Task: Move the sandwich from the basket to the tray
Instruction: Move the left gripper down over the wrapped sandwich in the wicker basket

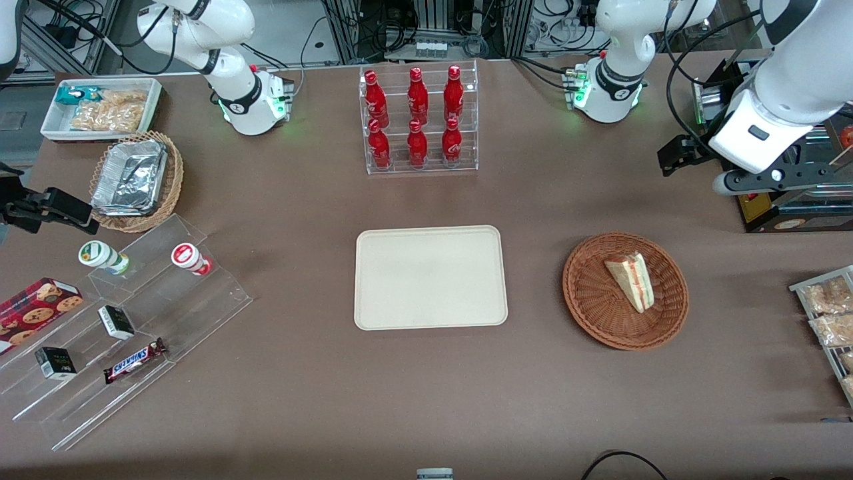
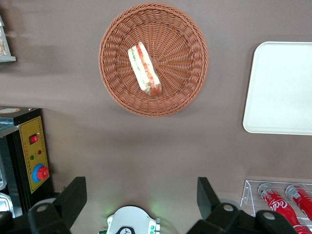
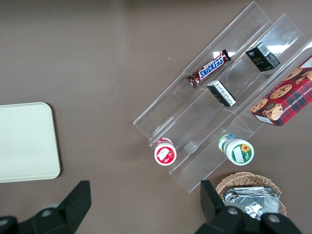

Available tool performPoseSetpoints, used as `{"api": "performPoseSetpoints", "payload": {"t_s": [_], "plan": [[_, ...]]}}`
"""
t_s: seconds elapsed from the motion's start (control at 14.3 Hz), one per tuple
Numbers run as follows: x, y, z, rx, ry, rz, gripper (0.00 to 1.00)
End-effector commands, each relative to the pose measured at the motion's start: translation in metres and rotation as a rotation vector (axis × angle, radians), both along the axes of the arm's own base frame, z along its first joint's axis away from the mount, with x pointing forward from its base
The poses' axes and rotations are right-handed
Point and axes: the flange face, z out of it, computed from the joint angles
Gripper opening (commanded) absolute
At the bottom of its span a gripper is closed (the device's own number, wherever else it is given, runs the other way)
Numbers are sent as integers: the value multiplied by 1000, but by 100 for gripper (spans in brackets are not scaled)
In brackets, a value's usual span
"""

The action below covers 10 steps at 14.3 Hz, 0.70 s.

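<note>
Brown table (image 1: 300, 413), Snickers bar (image 1: 135, 360), pincer (image 2: 141, 195) open

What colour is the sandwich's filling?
Red and green layers between white bread, clearest in the left wrist view: sandwich. Gripper hangs above, open.

Even overhead light; soft shadows lie on the desk (image 1: 300, 400) under the pincer (image 2: 141, 204). Frames are sharp, with glare on the tray (image 2: 282, 87).

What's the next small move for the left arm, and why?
Probably bring the gripper down over the sandwich. Its fingers are open and empty, raised well above the table, the sandwich lies untouched in the basket, and the tray is bare.
</note>
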Motion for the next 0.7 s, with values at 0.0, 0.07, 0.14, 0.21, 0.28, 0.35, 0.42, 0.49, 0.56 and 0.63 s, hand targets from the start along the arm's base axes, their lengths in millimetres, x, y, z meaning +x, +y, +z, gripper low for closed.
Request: {"api": "performPoseSetpoints", "payload": {"t_s": [0.0,0.07,0.14,0.21,0.28,0.35,0.42,0.49,0.56,0.63], "plan": [[4,3,1,-19,-4,-12,100],[11,3,-9,-20,14,-5,100],[15,2,-17,-22,28,-5,100],[18,3,-22,-24,37,-4,100],[22,6,-30,-24,53,-1,100],[28,8,-44,-23,80,1,100],[33,14,-60,-22,111,12,100],[43,30,-84,-9,158,38,100],[50,42,-111,-6,205,68,100],[55,43,-139,-9,234,76,100]]}}
